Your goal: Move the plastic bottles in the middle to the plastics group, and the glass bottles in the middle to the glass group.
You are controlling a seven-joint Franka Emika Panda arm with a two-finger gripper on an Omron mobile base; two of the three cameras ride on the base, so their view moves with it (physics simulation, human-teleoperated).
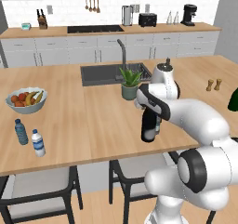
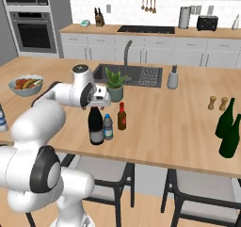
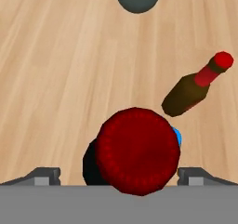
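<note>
The tall near-black wine bottle stands near the counter's front edge. Its red foil top sits right under my hand. My gripper hangs open just above it, one fingertip out on each side of the foil and holding nothing. Beside the wine bottle stand the small clear water bottle, a blue sliver in the hand view, and the small brown bottle with a red top. The plastics group stands far left. The green glass group stands far right.
A potted plant stands just behind the middle bottles, in front of the sink. A fruit bowl sits at the left. Wooden salt and pepper shakers stand near the green glass. Stools are tucked below the counter edge.
</note>
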